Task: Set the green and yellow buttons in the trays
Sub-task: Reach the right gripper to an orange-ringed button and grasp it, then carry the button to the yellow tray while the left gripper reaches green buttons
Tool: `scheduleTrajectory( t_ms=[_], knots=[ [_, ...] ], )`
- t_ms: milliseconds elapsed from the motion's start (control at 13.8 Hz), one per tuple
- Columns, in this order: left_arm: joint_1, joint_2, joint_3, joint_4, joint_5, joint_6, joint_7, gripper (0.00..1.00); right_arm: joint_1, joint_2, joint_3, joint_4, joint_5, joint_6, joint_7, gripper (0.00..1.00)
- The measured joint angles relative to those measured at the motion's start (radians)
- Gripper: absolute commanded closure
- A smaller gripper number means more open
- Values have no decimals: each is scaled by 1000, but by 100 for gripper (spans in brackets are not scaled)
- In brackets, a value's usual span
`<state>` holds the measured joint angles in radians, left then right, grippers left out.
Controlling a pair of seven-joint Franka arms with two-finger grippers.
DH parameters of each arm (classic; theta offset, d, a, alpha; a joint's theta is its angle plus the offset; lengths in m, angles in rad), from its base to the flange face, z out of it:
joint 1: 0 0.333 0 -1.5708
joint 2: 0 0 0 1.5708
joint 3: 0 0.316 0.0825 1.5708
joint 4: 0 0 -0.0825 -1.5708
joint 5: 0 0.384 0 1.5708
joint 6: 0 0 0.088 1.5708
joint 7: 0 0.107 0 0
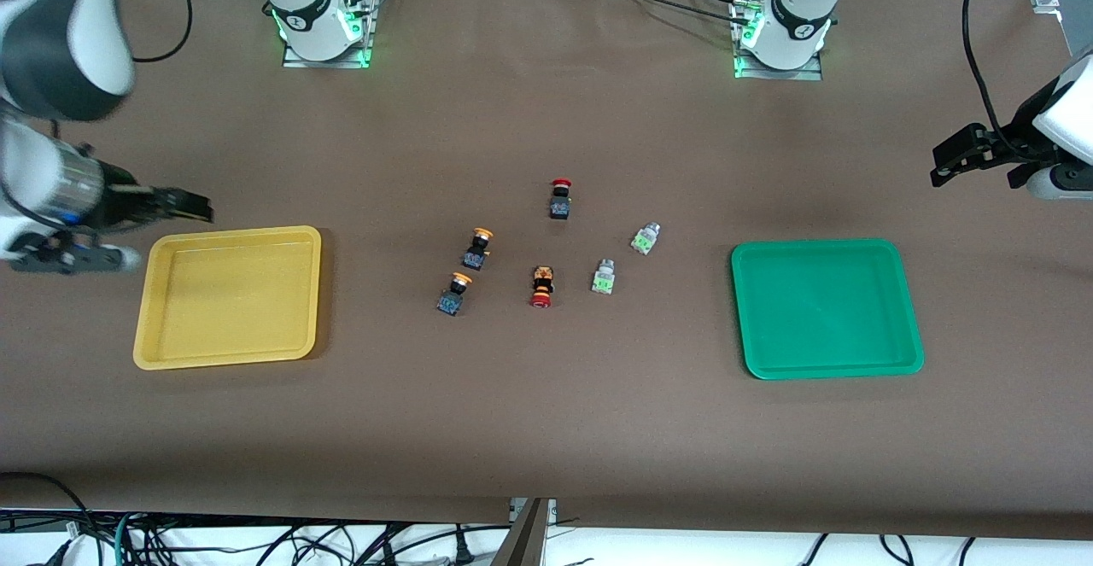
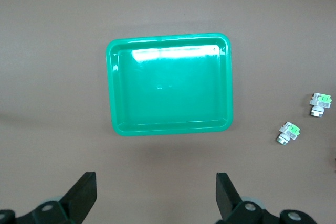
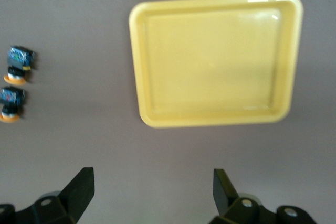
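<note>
The yellow tray (image 1: 226,297) lies empty toward the right arm's end; it also shows in the right wrist view (image 3: 210,56). The green tray (image 1: 824,310) lies empty toward the left arm's end, also in the left wrist view (image 2: 170,85). Two yellow-capped buttons (image 1: 478,247) (image 1: 454,293) and two green-marked buttons (image 1: 645,239) (image 1: 604,277) lie on the table between the trays. The yellow ones show in the right wrist view (image 3: 20,64) (image 3: 11,103), the green ones in the left wrist view (image 2: 319,104) (image 2: 287,132). My right gripper (image 1: 184,206) (image 3: 153,190) is open and empty above the table beside the yellow tray. My left gripper (image 1: 961,154) (image 2: 156,192) is open and empty above the table's end near the green tray.
Two red-capped black switches (image 1: 560,199) (image 1: 541,286) lie among the buttons in the middle. The arm bases (image 1: 324,20) (image 1: 781,32) stand along the table's edge farthest from the front camera. Brown table surface (image 1: 546,429) surrounds the trays.
</note>
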<state>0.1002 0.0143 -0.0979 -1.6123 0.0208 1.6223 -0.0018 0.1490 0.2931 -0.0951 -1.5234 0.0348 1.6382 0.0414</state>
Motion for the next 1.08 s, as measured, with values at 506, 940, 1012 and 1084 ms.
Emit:
scheduleTrajectory(
  t_ms=[506,940,1012,1084],
  knots=[
    [27,2,6,2,0,-24,1,0,186,259,8,2,82,357,413,0],
    [25,2,-3,3,0,-31,1,0,409,439,12,5,82,658,837,0],
    [25,2,-3,3,0,-32,1,0,424,459,12,7,82,673,855,0],
    [25,2,-3,3,0,-38,1,0,429,471,12,8,82,677,859,0]
  ],
)
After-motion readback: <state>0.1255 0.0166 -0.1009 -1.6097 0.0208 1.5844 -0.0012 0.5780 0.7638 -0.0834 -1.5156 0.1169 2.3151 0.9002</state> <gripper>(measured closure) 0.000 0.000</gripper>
